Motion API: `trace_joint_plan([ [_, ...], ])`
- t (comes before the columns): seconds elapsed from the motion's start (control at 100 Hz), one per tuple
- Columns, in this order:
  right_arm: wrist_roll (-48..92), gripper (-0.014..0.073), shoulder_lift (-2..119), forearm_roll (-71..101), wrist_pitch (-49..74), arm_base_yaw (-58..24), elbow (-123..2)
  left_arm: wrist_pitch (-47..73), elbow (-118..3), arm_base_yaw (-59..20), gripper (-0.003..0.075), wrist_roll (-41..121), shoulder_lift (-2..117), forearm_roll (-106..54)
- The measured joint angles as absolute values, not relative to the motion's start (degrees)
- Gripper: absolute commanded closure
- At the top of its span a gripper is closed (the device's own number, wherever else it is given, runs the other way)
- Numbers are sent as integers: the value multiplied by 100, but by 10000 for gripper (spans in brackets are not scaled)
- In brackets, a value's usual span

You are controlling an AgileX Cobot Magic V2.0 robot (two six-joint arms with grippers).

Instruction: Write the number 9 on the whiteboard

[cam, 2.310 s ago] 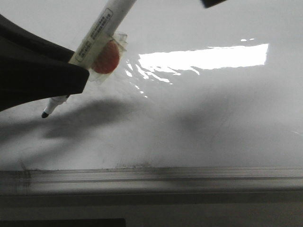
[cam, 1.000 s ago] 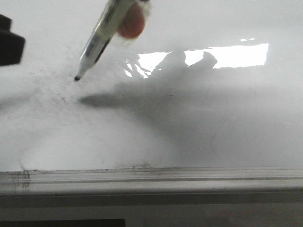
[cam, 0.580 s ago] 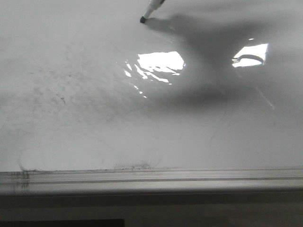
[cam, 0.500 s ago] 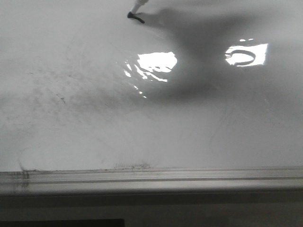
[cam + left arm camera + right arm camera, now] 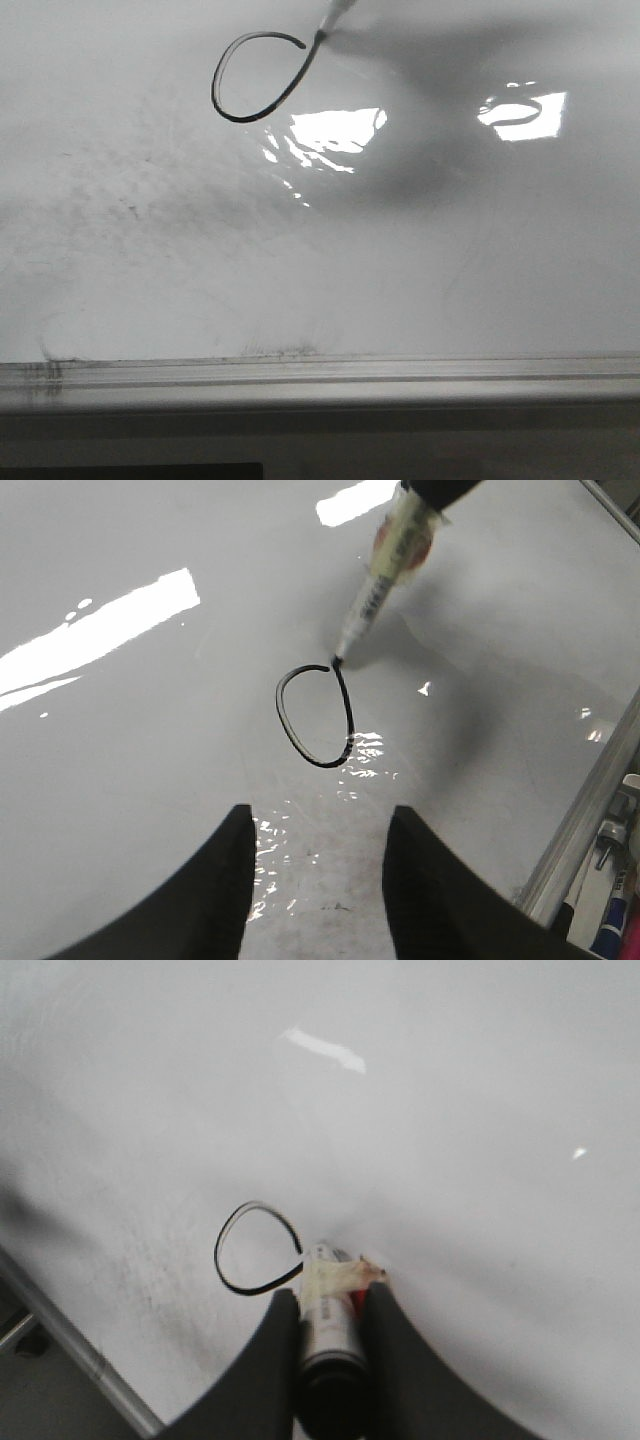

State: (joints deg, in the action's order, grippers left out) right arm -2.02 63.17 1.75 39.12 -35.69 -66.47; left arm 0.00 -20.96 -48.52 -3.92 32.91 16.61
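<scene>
Right gripper (image 5: 325,1335) is clamping a marker (image 5: 327,1305) between its fingers, pressing the tip against the whiteboard (image 5: 400,270). At the tip, the 9 (image 5: 250,78) is showing as a black rounded loop only, almost closed, no stem visible. Loop is lying far from the rail (image 5: 320,378), just beside a glare patch (image 5: 335,130). Left gripper (image 5: 318,875) is hovering near the loop, fingers apart, holding nothing.

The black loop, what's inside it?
Inside the loop only bare glossy whiteboard shows. The marker tip sits at its open end, hiding nothing inside.
</scene>
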Motion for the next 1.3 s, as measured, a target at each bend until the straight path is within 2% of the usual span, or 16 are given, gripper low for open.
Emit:
trace_joint_plan([
  [0.17,-225,657,6378,366,4049,-3570,-6620,0,-2096,-4852,436,-396,3291,1661],
  [0.43,-500,657,6213,1031,3995,-3975,-5358,-50,-2096,-4852,435,-405,3365,1661],
  [0.75,-607,657,6166,941,3427,-4822,-5577,-932,-2096,-5369,394,-405,4581,1724],
  [1.09,-646,657,6445,1214,3270,-5055,-5577,-1575,-2096,-5466,400,-405,5489,1762],
  [1.18,-646,657,6445,1289,3263,-5080,-5577,-1586,-2096,-5480,434,-405,5523,1762],
  [1.3,-646,657,6445,1371,3221,-5080,-5577,-1586,-2096,-5480,556,-405,5534,1773],
])
